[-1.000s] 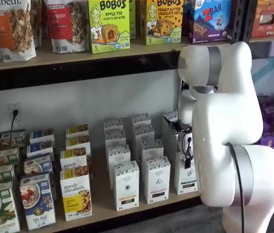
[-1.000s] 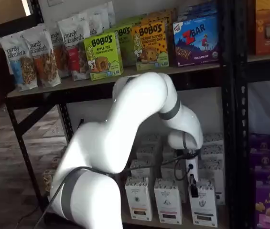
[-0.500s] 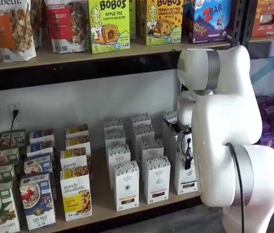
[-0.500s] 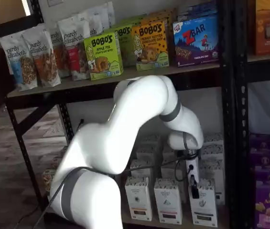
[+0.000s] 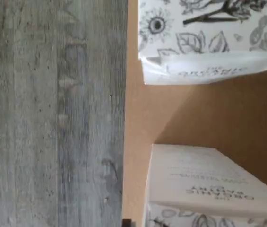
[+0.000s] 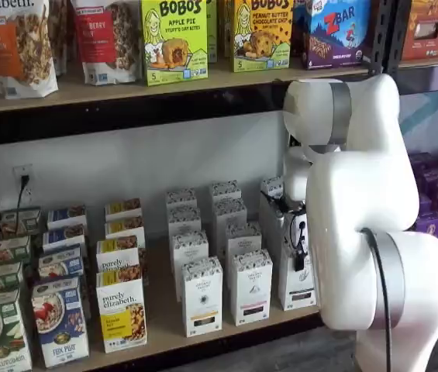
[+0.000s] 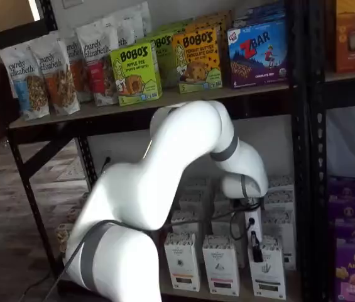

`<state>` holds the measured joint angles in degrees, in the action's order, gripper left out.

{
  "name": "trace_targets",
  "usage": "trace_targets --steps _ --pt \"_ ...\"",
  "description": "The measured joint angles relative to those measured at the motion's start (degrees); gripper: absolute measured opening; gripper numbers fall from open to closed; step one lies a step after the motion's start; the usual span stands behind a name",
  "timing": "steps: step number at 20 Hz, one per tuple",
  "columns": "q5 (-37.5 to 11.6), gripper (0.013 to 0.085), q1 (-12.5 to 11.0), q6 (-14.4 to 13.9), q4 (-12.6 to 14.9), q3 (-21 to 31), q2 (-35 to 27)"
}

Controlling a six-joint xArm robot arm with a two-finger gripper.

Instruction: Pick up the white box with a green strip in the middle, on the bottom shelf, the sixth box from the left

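Observation:
The white box [image 6: 296,288] stands at the front right of the bottom shelf [image 6: 164,322], partly behind my arm; it also shows in a shelf view [image 7: 268,272]. It has a speckled top, a grey emblem and a dark band low on its front. My gripper [image 6: 299,252] is astride the box's upper part, and in a shelf view [image 7: 255,246] its black fingers are side-on, so no gap can be made out. The wrist view shows the tan shelf board [image 5: 171,118] with two white speckled cartons; I cannot tell which is the target.
Similar white cartons [image 6: 250,287] [image 6: 201,297] stand left of it, with more rows behind. A purely elizabeth box [image 6: 122,310] and cereal boxes stand further left. A black upright [image 7: 303,189] rises right of the box. Grey wood floor [image 5: 53,113] lies before the shelf edge.
The arm's upper joint has sunk a little. The gripper stays astride the white box, almost unmoved.

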<state>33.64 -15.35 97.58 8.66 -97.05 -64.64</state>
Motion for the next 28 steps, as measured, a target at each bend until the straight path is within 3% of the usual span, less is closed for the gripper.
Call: trace_targets --steps 8,10,15,22,28 --pt "-0.36 0.065 0.05 -0.2 0.16 0.46 0.12" --pt "-0.35 0.057 0.13 -0.26 0.12 0.61 0.18" --pt "-0.92 0.049 0.18 -0.53 0.35 1.41 0.61" --pt "-4.83 0.049 0.04 -3.96 4.23 6.06 2.9" --pt "-8.22 0.049 0.15 -8.31 8.64 14.33 8.14"
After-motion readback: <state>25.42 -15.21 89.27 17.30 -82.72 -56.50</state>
